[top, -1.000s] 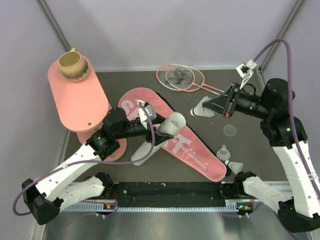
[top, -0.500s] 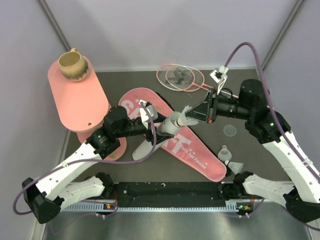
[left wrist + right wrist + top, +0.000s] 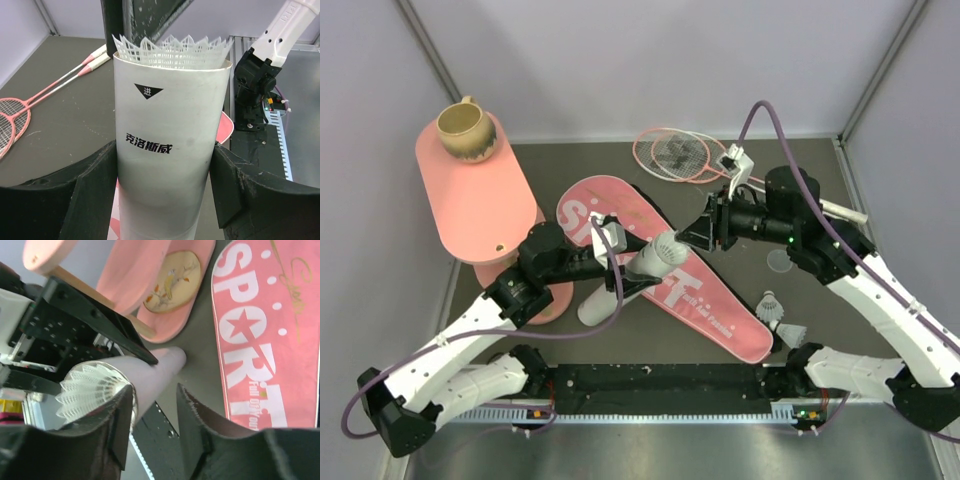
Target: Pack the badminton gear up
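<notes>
My left gripper [image 3: 620,262] is shut on the long white tube [image 3: 645,262] and holds it tilted above the pink "SPORT" bag [image 3: 720,312]. In the left wrist view both fingers press the tube [image 3: 167,150], and a white shuttlecock's skirt [image 3: 172,50] sticks out of its mouth. My right gripper [image 3: 692,236] is at the tube mouth. In the right wrist view it [image 3: 155,405] is open, with the shuttlecock [image 3: 90,387] in the tube [image 3: 155,370] just beside its left finger. Two more shuttlecocks [image 3: 778,318] lie right of the bag. Two pink rackets [image 3: 678,153] lie at the back.
The pink oval tiered table [image 3: 470,200] stands at the left with a tan mug [image 3: 465,130] on top. A small clear round lid [image 3: 780,261] lies under my right arm. The black rail [image 3: 660,385] runs along the near edge.
My right gripper has moved left with the shuttlecock from the table's right side to the tube mouth. The shuttlecock now sits in the tube. The left arm tilted the tube slightly.
</notes>
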Robot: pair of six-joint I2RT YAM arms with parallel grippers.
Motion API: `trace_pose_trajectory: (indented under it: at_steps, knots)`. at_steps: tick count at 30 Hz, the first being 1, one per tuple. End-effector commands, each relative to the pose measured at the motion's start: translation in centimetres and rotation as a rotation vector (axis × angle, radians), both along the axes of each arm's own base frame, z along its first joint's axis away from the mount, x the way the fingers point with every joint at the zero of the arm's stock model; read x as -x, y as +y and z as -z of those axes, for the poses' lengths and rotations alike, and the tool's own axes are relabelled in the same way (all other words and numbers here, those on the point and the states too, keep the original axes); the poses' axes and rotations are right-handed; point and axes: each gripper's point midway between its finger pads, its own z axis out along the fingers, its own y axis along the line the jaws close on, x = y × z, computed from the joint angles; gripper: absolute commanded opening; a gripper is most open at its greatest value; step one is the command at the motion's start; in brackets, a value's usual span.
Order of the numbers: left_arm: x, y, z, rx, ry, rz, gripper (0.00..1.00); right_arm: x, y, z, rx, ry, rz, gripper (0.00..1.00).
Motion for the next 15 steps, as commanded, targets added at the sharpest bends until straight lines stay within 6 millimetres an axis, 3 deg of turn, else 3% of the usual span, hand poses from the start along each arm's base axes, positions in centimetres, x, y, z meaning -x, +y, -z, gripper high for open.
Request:
trace_pose_trajectory:
  at_steps: [1,8,11,15]
  knots:
    - [0.4,0.3,-2.3,0.065,-0.092,0.009,0.03,0.6,0.5,1.3,0.032,-0.012,-0.041,0.42]
    - [0.5,0.1,-2.2,0.063,-0.081,0.021,0.03,2.0,4.0,3.1,0.089,-0.018,-0.101,0.52]
    - [0.5,0.1,-2.2,0.064,-0.078,0.018,0.03,0.9,5.1,3.9,0.131,-0.031,-0.044,0.56]
    - [0.4,0.3,-2.2,0.067,-0.078,0.006,0.03,-0.3,4.3,4.1,0.144,-0.044,0.052,0.61]
